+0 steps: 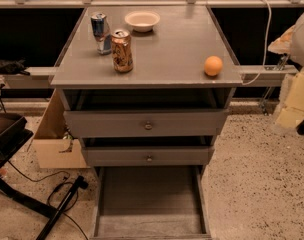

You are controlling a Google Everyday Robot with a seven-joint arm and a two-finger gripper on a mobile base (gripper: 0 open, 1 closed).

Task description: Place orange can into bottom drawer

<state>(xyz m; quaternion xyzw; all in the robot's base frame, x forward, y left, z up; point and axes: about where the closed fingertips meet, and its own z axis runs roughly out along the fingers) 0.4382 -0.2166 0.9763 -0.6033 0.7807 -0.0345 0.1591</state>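
The orange can [122,50] stands upright on the grey cabinet top [172,54], towards the left. It is orange-brown with pale markings and a silver top. The bottom drawer [149,199] is pulled out towards me. It is a wide shallow grey tray with nothing in it. My gripper [294,101] shows as a pale shape at the right edge of the view, beside the cabinet. It is far to the right of the can and apart from it.
A slim blue-and-silver can [99,31] stands just behind the orange can, with a white bowl [142,20] at the back. An orange ball [213,65] lies near the top's right front corner. Two knobbed drawers [148,125] are above the open one. A cardboard box [57,139] and cables [62,189] are on the floor at the left.
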